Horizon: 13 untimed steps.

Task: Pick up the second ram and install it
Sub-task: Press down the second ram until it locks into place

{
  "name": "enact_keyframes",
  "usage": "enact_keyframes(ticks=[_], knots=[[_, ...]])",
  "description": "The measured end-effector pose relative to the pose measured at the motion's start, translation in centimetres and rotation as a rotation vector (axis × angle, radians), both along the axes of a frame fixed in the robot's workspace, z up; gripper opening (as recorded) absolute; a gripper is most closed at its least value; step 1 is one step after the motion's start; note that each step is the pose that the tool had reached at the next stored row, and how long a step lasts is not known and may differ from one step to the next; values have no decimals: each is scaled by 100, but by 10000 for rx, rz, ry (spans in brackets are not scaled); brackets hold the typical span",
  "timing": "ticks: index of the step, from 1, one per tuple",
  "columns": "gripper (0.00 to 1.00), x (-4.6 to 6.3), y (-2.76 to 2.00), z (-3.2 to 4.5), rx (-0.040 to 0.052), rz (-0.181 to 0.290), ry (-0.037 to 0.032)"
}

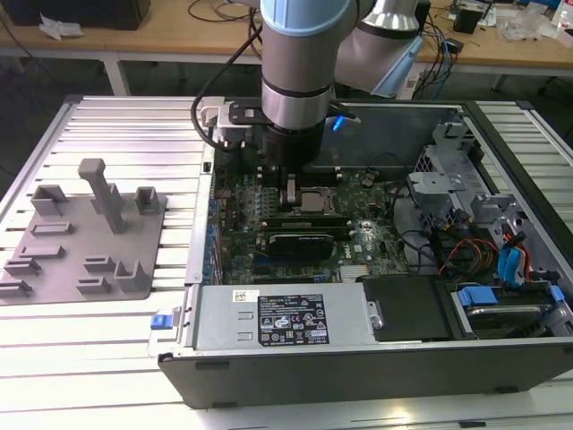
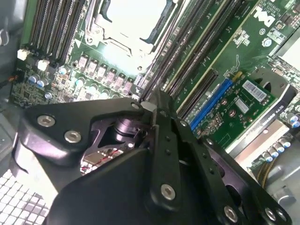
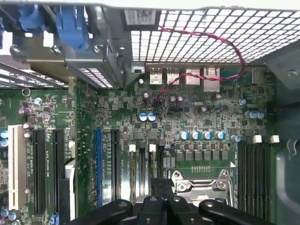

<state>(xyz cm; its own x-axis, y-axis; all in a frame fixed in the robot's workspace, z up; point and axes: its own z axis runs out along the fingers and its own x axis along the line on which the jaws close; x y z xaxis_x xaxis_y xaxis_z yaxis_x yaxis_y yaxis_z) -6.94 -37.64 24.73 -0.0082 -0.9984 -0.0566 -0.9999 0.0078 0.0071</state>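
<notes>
Beyond the near wall of the open computer case (image 1: 358, 367) and the black expansion card (image 1: 303, 240), the fingers (image 2: 161, 140) are drawn narrow, almost touching, tips down on the memory slots (image 3: 140, 168) beside the silver processor socket (image 3: 199, 185). The second ram (image 3: 161, 166) seems to stand edge-on in a slot right under them, though they hide most of it and a grip cannot be confirmed. It is probably light, stiff and fragile, best held by its long bare edges away from the chips. The arm (image 1: 300, 81) stands upright over the board, wrist pointing straight down.
</notes>
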Motion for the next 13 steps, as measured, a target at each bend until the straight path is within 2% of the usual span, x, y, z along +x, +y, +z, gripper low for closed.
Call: enact_keyframes(ticks=[3, 5, 7, 13], knots=[[8, 102, 0, 0, 0, -7, 0], [8, 299, 0, 0, -1, -13, -1], [8, 430, -1, 0, -2, -14, 0], [8, 439, 0, 0, -1, -16, 0]])
